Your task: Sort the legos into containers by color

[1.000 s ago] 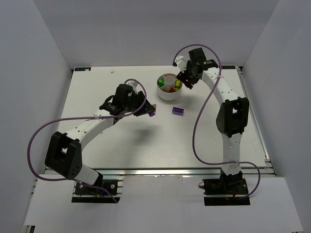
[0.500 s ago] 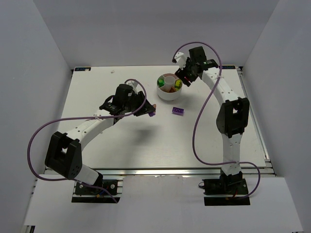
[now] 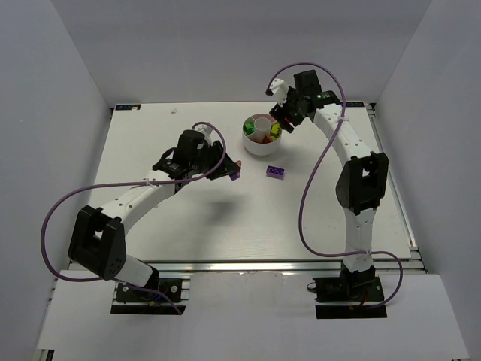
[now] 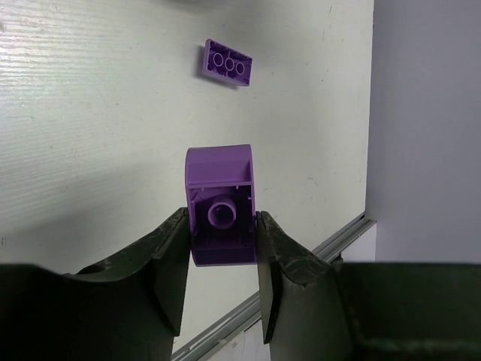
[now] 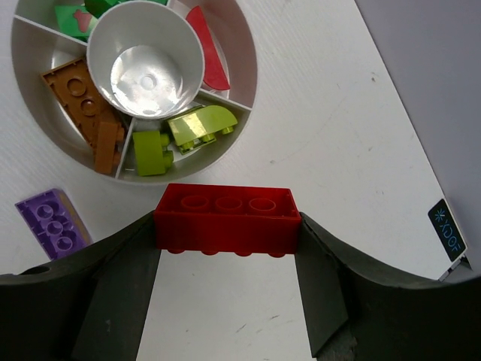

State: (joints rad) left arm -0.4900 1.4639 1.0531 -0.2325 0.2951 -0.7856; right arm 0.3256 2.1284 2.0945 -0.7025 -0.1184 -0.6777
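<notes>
My left gripper [image 4: 222, 226] is shut on a purple lego [image 4: 219, 197], underside facing the camera, above the table left of the dish [image 3: 259, 148]. A flat purple lego [image 3: 275, 172] lies on the table just in front of the dish. My right gripper [image 5: 225, 229] is shut on a red lego [image 5: 225, 218], held lengthwise between the fingers just outside the dish's rim [image 5: 254, 83]. The wedge containers hold orange legos [image 5: 83, 98], yellow-green legos [image 5: 199, 124], a green lego [image 5: 75, 16] and a red piece [image 5: 207, 45]. The central well [image 5: 146, 68] holds nothing.
The flat purple lego [image 5: 51, 222] sits close to the dish's wall, and shows ahead of the left gripper as the flat purple lego [image 4: 226, 63]. White walls enclose the table on three sides. A metal rail [image 4: 316, 256] marks the table's right edge.
My right gripper has lifted and drawn slightly back by the dish's right side, still holding the red lego. The left arm has not moved.
</notes>
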